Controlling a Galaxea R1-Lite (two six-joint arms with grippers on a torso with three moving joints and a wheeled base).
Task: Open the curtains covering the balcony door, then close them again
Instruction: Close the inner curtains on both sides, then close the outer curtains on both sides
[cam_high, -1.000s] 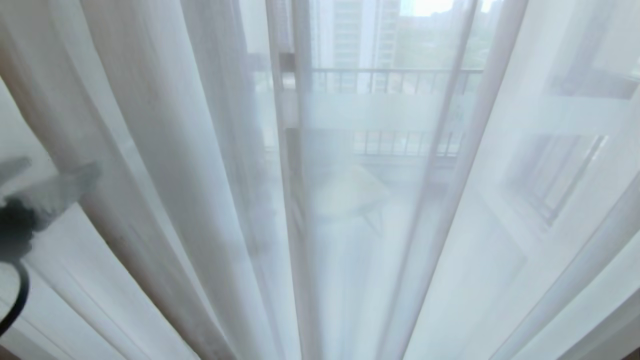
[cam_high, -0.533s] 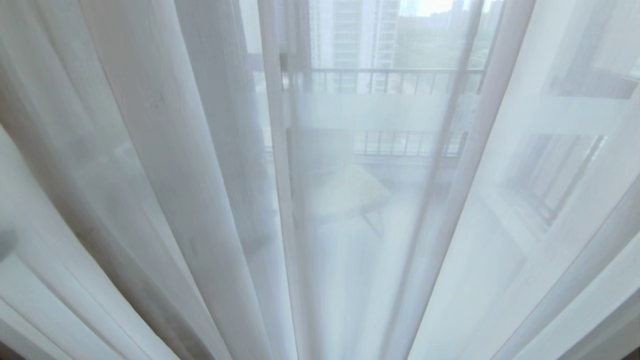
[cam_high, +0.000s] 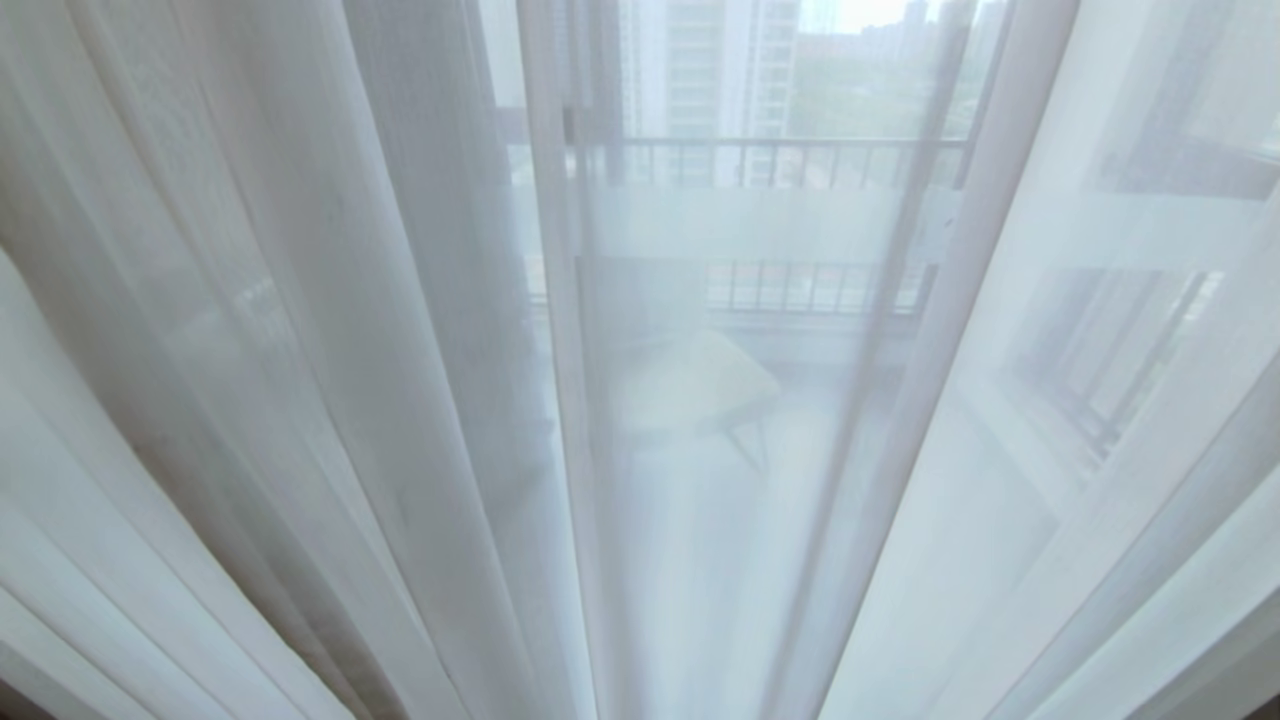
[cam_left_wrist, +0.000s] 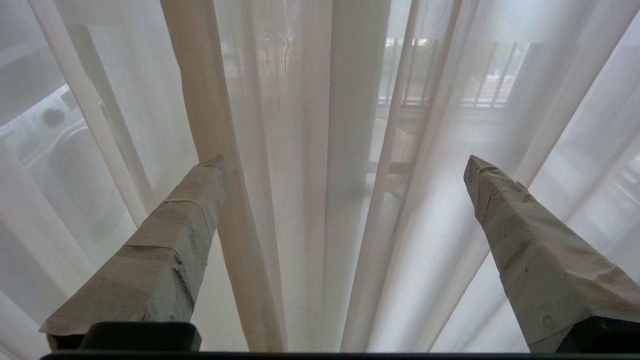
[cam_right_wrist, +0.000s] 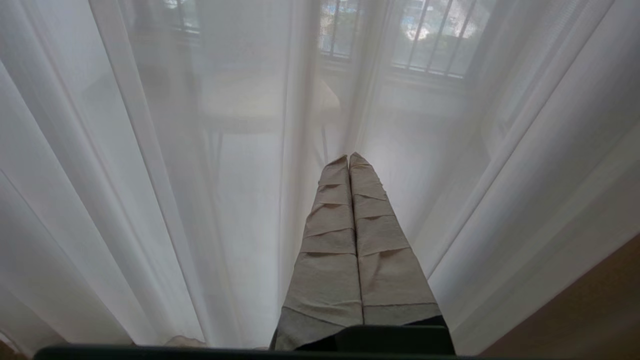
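So we've got the sheer curtains (cam_high: 300, 350) drawn across the balcony door (cam_high: 740, 220); our left gripper (cam_left_wrist: 345, 165) points at the folds, fingers spread wide, while our right gripper (cam_right_wrist: 349, 159) is pressed together, empty.

The left gripper (cam_left_wrist: 345, 162) is gone from the head view now, where a second back it sat dark against the far-left edge with its taped fingers (cam_left_wrist: 165, 250) poking into the curtains (cam_high: 300, 350). The sheer folds on the left have swung back and hang straighter, covering that gap. The folds in the centre have drifted a touch leftward.
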